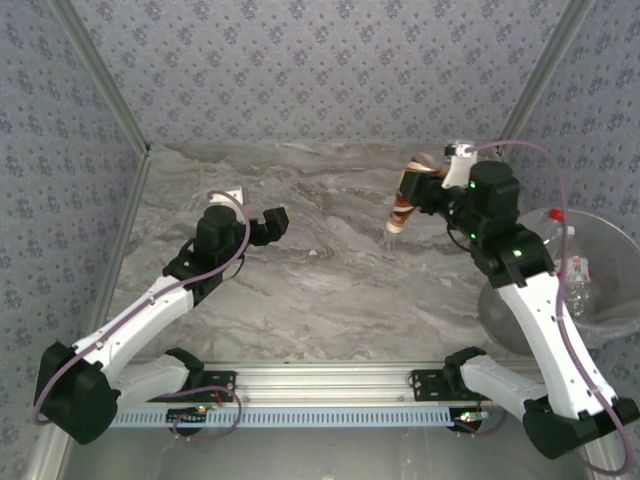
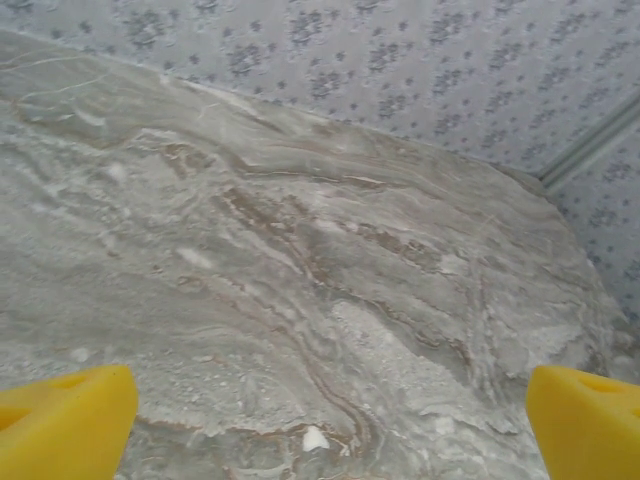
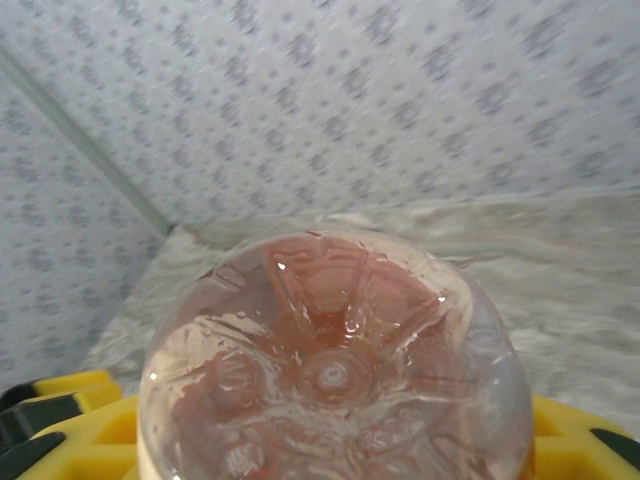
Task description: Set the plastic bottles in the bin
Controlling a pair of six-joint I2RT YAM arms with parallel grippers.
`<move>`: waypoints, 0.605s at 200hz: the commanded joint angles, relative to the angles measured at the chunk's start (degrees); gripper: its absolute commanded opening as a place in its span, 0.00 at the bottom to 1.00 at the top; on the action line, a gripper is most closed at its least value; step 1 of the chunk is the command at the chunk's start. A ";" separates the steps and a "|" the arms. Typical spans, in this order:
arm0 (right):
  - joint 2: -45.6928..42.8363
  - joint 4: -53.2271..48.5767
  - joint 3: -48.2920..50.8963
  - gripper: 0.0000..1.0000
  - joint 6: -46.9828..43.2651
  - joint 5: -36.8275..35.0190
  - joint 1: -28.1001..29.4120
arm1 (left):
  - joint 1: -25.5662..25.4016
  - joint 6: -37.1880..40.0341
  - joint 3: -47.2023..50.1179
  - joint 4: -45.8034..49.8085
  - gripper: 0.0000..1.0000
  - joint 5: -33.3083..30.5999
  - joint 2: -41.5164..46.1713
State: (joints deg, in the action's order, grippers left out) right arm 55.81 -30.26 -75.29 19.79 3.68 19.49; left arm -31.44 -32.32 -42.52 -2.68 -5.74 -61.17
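My right gripper (image 1: 425,188) is shut on a brown-labelled plastic bottle (image 1: 406,196), held tilted above the far right part of the marble table (image 1: 330,290). In the right wrist view the bottle's clear, brownish base (image 3: 335,370) faces the camera between the yellow fingers (image 3: 75,425). The bin (image 1: 600,325), a round translucent bucket, stands at the right edge beside the right arm, with several bottles (image 1: 580,272) inside, one red-capped (image 1: 556,215). My left gripper (image 1: 276,222) hangs open over the left middle of the table; its yellow fingertips (image 2: 65,425) stand wide apart with nothing between them.
Patterned walls close the table at the back and both sides. A small white speck (image 2: 314,438) lies on the marble just ahead of the left gripper. A metal rail (image 1: 320,385) with the arm bases runs along the near edge.
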 commanded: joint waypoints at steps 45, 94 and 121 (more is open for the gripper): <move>-6.86 -19.23 -10.81 0.50 -12.44 -25.22 -4.95 | 1.29 -1.59 -0.15 0.32 0.99 -1.99 0.14; -10.60 -16.26 -10.99 0.47 -19.90 -45.16 -7.02 | 1.81 -2.00 -1.00 -0.31 0.99 -0.46 -2.52; -10.67 -14.84 -9.45 0.47 -22.88 -54.22 -9.26 | 1.92 -2.23 -2.29 0.13 0.99 0.67 -3.69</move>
State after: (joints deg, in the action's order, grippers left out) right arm 44.97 -46.68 -85.91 2.02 -37.26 11.99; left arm -29.98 -33.87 -42.52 -1.91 -6.61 -64.25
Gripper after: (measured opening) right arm 0.488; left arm 0.994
